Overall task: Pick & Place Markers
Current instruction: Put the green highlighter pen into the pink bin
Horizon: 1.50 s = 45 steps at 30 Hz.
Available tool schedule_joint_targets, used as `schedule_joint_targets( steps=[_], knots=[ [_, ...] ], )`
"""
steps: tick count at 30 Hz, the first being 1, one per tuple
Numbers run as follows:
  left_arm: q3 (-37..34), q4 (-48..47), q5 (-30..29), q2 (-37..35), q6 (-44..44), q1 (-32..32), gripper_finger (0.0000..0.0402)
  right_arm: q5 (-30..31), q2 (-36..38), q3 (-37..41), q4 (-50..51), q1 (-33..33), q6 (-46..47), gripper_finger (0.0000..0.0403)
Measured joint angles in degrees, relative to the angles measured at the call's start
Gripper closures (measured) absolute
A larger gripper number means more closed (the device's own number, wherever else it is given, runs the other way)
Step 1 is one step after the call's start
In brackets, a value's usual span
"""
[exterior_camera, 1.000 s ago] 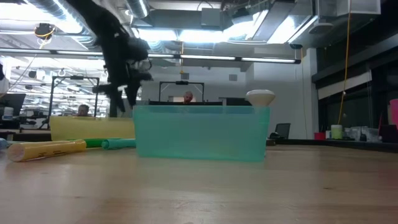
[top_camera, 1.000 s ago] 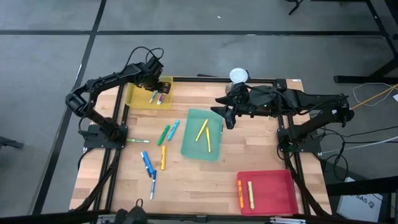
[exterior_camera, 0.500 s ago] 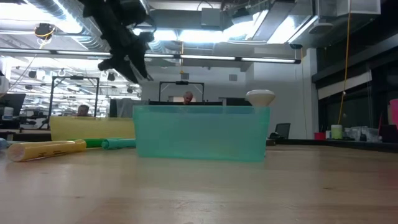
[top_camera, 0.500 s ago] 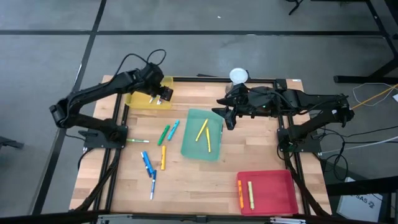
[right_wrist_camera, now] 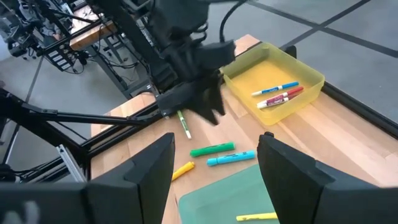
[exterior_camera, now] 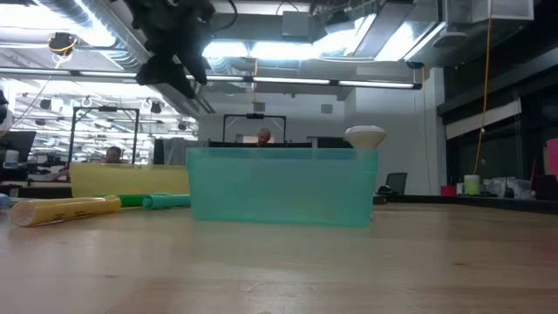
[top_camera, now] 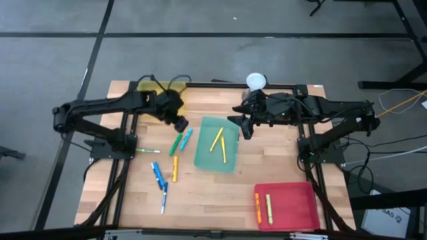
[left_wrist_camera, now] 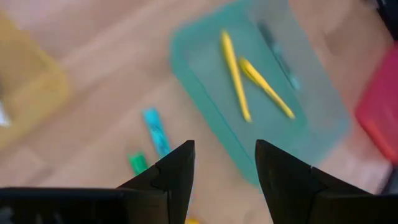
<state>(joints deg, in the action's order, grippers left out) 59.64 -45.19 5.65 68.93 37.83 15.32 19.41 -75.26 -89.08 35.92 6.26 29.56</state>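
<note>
A: Step? Left pincer (top_camera: 180, 124) hung empty, fingers apart, between the yellow tray (top_camera: 148, 107) at the far-left corner and the green tray (top_camera: 217, 143) mid-table, above the green marker (top_camera: 175, 144) and teal marker (top_camera: 185, 139).

B: So a reach, judged. Next: descend, straddle one marker, close.

A: Right pincer (top_camera: 244, 125) waited, fingers apart, near the far edge.

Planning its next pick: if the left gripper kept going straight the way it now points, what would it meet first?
Probably bare table beside the teal marker and green marker. The left gripper, open and empty, aims between those and the teal tray; depth is unclear.
</note>
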Motion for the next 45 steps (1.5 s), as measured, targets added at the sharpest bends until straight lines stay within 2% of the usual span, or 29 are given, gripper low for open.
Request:
schedule_joint_targets(
  steps=[5,9,14,19,32,45],
  knots=[
    [0.0,-2.1,0.4,0.0,5.4,-5.7,0.0242,-1.0,0.0,0.0,0.0,0.0,0.0,0.0179],
    [0.0,-4.4,-2.8,0.0,10.6,-8.7,0.0242,-1.0,0.0,0.0,0.0,0.0,0.0,0.0179],
    [0.0,-7.9,-8.6,0.4,16.0,-9.1,0.0248,-1.0,0.0,0.0,0.0,0.0,0.0,0.0179],
    [0.0,-11.7,-9.1,2.5,17.5,-9.1,0.0258,-1.0,0.0,0.0,0.0,0.0,0.0,0.0179],
    [0.0,-11.8,-8.9,13.0,13.3,-9.3,0.0266,-1.0,0.0,0.0,0.0,0.0,1.7,0.0179],
    [0.0,-11.7,-7.5,19.0,10.9,-9.3,0.0204,-1.6,0.0,0.0,0.0,0.0,1.9,0.0179]
  ],
)
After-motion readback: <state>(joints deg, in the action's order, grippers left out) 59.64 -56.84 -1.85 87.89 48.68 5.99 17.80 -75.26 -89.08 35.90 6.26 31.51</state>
